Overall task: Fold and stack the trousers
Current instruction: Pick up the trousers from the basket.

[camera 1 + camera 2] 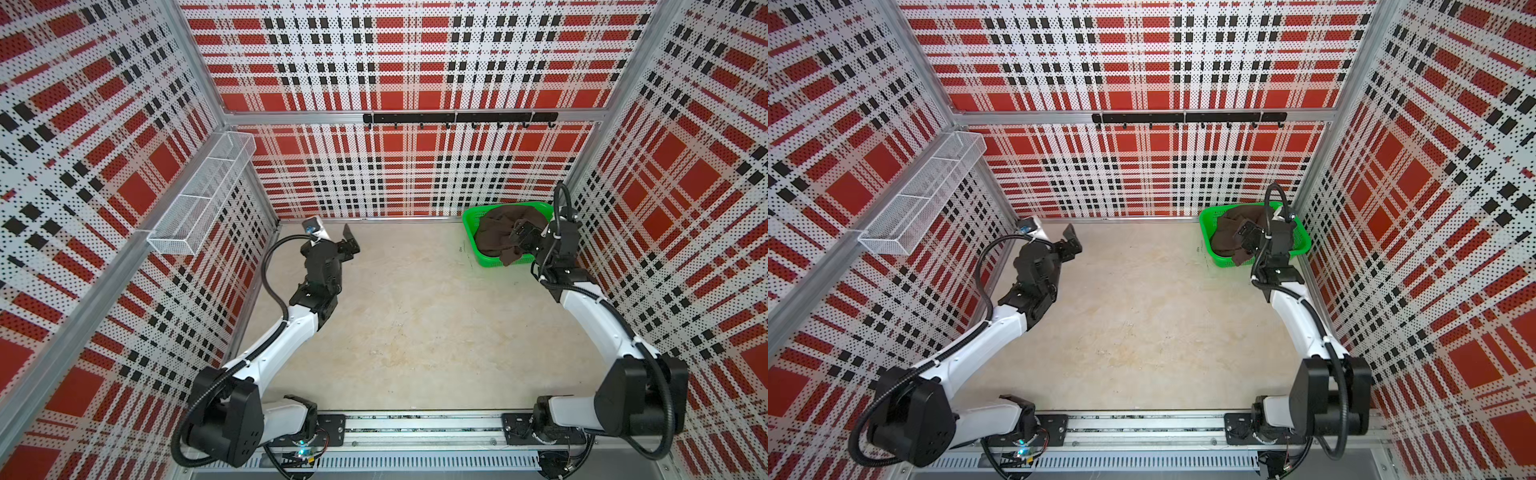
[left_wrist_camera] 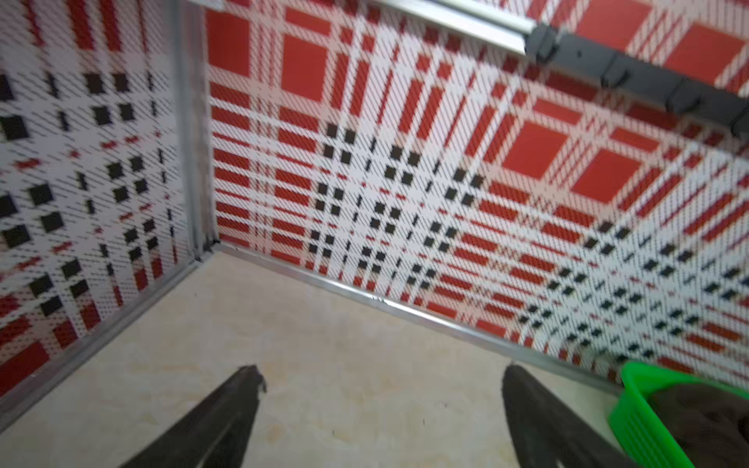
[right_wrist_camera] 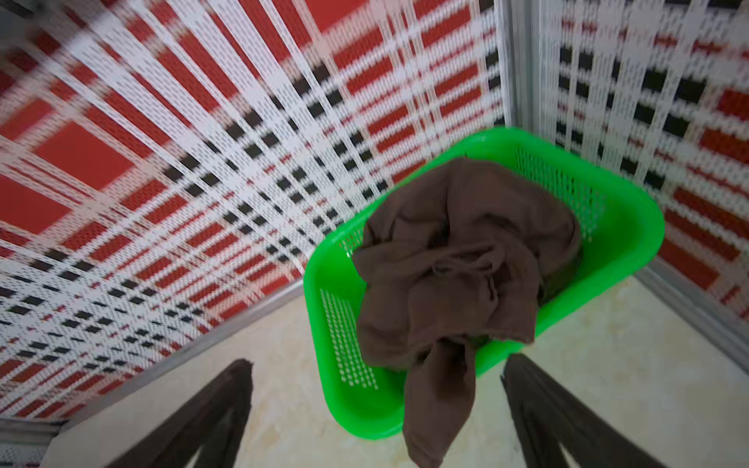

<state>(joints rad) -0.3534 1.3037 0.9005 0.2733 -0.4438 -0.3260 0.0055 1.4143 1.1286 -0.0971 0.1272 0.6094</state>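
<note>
The trousers (image 1: 494, 232) (image 1: 1227, 235) are a crumpled dark brown heap in a green basket (image 1: 471, 226) (image 1: 1206, 226) at the far right corner of the table. One end of the cloth (image 3: 437, 397) hangs over the basket's (image 3: 632, 227) near rim. My right gripper (image 1: 521, 236) (image 1: 1246, 235) (image 3: 377, 364) hovers open, high up and short of the heap, with nothing between its fingers. My left gripper (image 1: 350, 243) (image 1: 1071, 243) (image 2: 381, 369) stands open and empty above bare table at the far left. The left wrist view catches the basket (image 2: 640, 421) and some of the trousers (image 2: 705, 421) at its edge.
A white wire shelf (image 1: 203, 195) juts from the left wall above the left arm. A black hook rail (image 1: 459, 118) runs along the back wall. Plaid walls close three sides of the beige tabletop (image 1: 407, 316). The arms' base rail (image 1: 415, 424) lines the front edge.
</note>
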